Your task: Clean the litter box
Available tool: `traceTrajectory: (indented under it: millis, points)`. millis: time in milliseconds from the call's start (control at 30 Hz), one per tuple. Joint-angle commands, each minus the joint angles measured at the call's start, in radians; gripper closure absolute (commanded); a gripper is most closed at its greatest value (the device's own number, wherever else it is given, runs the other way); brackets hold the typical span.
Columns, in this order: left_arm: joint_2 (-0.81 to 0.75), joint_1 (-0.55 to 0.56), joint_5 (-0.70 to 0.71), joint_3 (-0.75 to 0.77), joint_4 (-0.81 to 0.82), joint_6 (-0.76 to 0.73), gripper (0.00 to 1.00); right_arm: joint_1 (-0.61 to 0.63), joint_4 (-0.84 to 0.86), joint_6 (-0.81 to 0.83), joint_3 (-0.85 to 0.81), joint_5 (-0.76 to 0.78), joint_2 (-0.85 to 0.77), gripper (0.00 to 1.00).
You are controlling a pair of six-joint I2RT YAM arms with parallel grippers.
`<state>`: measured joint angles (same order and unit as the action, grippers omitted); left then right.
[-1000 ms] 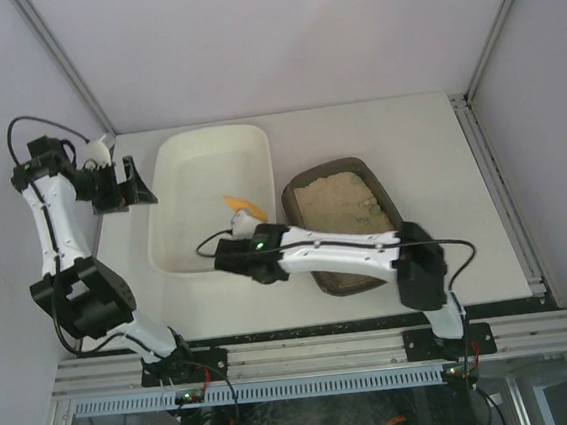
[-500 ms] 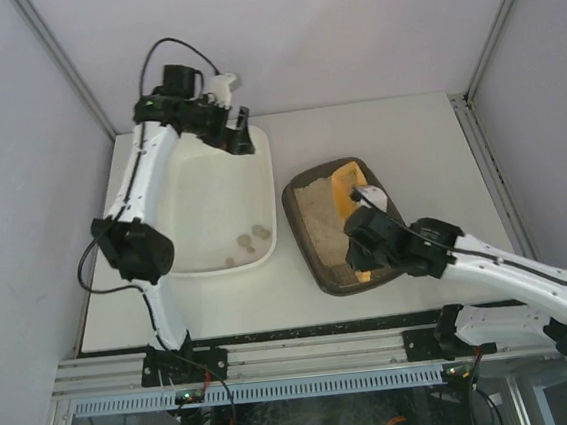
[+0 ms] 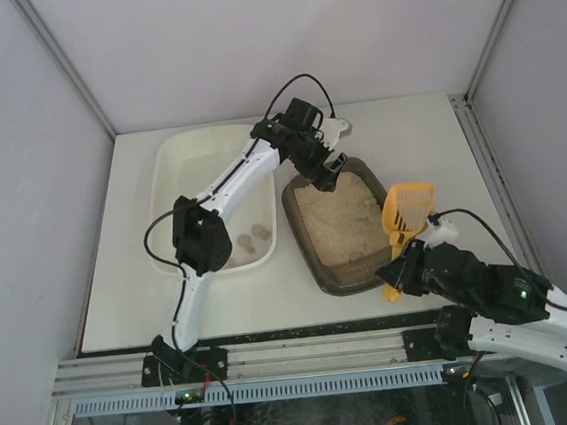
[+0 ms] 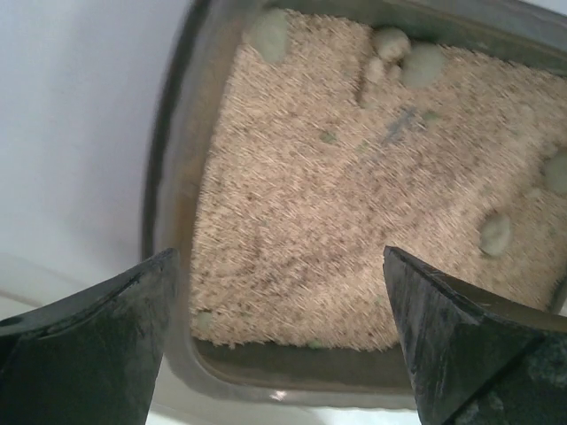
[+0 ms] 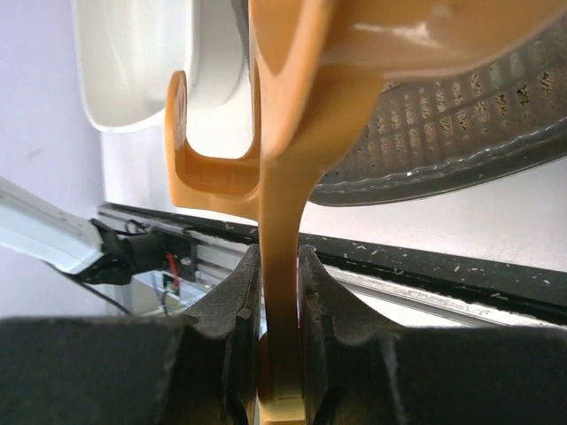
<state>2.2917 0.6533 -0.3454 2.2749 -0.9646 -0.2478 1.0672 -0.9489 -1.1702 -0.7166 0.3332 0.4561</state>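
On the table, the white tub serves as dump bin, holding a few clumps. The litter box lies just right of it. The left gripper hovers over the box's far end, jaws spread, likely surveying. The right gripper has its jaws pinching the orange scoop by its handle, poised to sift out the greenish lumps.

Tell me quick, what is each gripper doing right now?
Left gripper: open, empty, over the litter box.
Right gripper: shut on the orange litter scoop, by its handle.
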Motion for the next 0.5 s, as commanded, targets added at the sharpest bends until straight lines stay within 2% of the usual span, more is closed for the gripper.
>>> traceTrajectory:
  millis: [0,167,233,367,467]
  points:
    - [0.028,-0.015,0.199,0.066,0.138,-0.021,0.0,0.001,-0.002,-0.051,-0.004,0.056,-0.092,1.0]
    - [0.014,-0.015,0.306,-0.015,0.207,-0.006,0.0,-0.011,-0.053,-0.044,-0.003,0.083,-0.166,1.0]
    - [-0.011,-0.016,0.329,-0.071,0.238,0.008,0.04,-0.014,-0.056,-0.028,-0.002,0.078,-0.169,1.0]
    - [-0.012,-0.023,0.327,-0.106,0.246,0.051,0.17,-0.022,-0.051,-0.003,-0.003,0.042,-0.134,1.0]
    - [0.006,-0.029,0.281,-0.095,0.217,0.066,0.35,-0.025,-0.048,0.007,-0.001,0.032,-0.114,1.0]
